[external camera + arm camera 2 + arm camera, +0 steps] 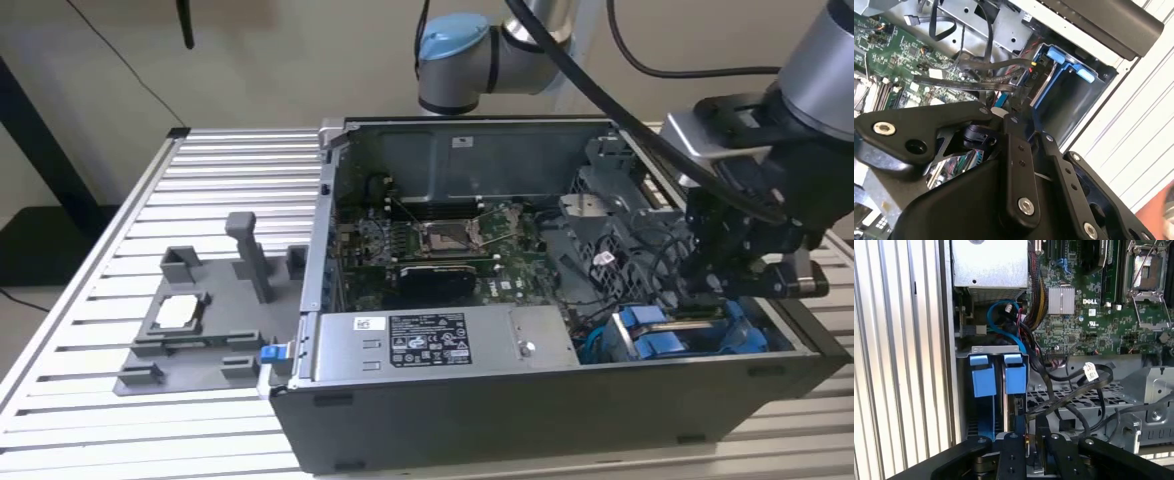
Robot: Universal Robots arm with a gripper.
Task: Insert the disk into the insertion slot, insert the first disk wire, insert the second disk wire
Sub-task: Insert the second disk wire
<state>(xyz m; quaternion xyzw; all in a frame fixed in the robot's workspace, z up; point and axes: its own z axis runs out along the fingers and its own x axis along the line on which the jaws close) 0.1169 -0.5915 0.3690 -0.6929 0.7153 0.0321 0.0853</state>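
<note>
Blue carrier tabs mark the disk (1015, 385), already seated upright in the insertion slot (996, 351) at the computer case's (561, 410) corner. The pincer (1030, 440) hovers at the drive's edge amid black cables (1074, 390), so a wire step seems underway. Whether it grips a connector, I cannot tell.

A green motherboard (447, 240) lies beside a grey fixture (200, 320).
</note>
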